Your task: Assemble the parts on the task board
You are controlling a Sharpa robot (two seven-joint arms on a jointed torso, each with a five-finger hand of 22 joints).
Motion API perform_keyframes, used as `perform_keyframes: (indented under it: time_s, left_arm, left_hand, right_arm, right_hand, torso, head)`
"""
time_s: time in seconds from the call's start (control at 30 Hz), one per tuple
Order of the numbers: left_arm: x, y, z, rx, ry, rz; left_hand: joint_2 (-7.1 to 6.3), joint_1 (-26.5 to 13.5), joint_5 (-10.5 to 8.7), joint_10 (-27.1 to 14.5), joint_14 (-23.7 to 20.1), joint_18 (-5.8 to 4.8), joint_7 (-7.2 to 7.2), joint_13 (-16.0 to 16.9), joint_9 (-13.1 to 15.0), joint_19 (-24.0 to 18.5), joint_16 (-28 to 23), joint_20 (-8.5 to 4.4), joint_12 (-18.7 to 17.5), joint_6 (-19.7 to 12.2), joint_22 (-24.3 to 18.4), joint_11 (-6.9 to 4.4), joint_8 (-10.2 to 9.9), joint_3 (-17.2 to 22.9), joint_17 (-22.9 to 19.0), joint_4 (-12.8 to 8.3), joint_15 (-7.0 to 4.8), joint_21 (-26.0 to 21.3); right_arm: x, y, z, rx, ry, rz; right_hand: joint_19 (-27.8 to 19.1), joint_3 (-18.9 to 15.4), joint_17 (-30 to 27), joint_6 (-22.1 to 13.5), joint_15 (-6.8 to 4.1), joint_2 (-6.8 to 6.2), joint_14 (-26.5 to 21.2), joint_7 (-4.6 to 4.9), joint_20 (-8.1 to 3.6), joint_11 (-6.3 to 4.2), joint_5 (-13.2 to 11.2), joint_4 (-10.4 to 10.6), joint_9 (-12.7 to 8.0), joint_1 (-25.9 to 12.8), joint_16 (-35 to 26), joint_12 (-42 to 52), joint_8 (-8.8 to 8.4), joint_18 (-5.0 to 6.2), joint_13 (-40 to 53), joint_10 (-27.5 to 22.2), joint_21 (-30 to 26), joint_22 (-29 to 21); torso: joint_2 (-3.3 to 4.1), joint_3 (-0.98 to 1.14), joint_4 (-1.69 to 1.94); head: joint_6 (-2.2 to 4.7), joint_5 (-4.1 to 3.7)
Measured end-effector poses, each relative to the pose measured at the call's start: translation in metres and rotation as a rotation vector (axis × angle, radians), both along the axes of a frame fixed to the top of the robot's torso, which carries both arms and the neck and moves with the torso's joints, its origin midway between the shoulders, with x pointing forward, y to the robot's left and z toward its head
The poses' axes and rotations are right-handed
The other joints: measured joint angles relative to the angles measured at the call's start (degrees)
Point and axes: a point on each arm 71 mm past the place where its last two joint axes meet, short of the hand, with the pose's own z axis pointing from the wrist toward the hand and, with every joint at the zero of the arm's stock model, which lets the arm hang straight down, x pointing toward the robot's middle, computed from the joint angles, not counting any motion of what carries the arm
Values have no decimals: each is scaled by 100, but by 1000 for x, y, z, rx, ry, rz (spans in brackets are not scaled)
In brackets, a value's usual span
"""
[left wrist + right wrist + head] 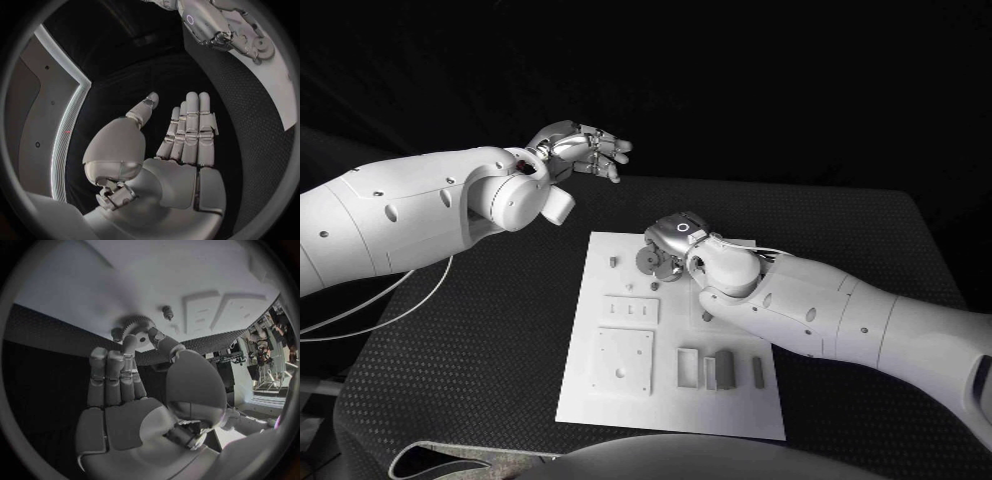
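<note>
Board lies white mid-surface, grey blocks along its near edge. Left hand hovers beyond the board's far corner, fingers partly curled, holding nothing. Right hand pinches a gear at the far edge.

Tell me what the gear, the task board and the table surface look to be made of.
Gear: grey, matte, cleanly toothed; probably plastic or printed, though metal can't be ruled out. Task board: flat white plate with a dull, even finish, likely plastic. Table: black with a fine dotted weave, seemingly a textured rubber or fabric mat.
</note>
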Motion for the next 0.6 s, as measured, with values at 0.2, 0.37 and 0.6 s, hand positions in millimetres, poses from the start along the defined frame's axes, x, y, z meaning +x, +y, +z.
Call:
perform_keyframes:
  time_s: [0.2,0.37,0.6]
  left_arm:
    - [0,-1,0,0,0,-2]
    - [0,0,0,0,0,-1]
    - [0,0,0,0,0,-1]
  left_hand:
    - [0,0,0,0,0,0,0,0,0,0,0,0,0,0,0,0,0,0,0,0,0,0]
    - [0,0,0,0,0,0,0,-1,1,0,0,0,0,0,-1,0,0,0,0,0,0,0]
    - [-23,-24,0,0,1,0,0,-1,1,0,0,0,0,0,-1,0,0,0,0,0,-1,0]
  right_arm:
    - [0,0,0,0,-1,-1]
    - [1,0,0,-2,-2,-4]
    - [2,-1,-1,-2,-4,-5]
  right_hand:
    - [0,-1,-6,1,0,0,0,0,0,0,0,-1,125,0,0,0,11,1,0,0,-22,5]
    - [0,-1,-6,12,1,0,0,5,0,0,0,0,169,0,0,0,11,11,0,0,-22,5]
    - [0,-1,-11,28,2,0,1,6,0,0,0,0,202,0,0,0,11,16,-6,0,-22,4]
  torso:
    - [0,0,1]
    - [0,-1,3]
    - [0,-3,1]
  head:
    - [0,-7]
    - [0,-12]
    - [0,-13]
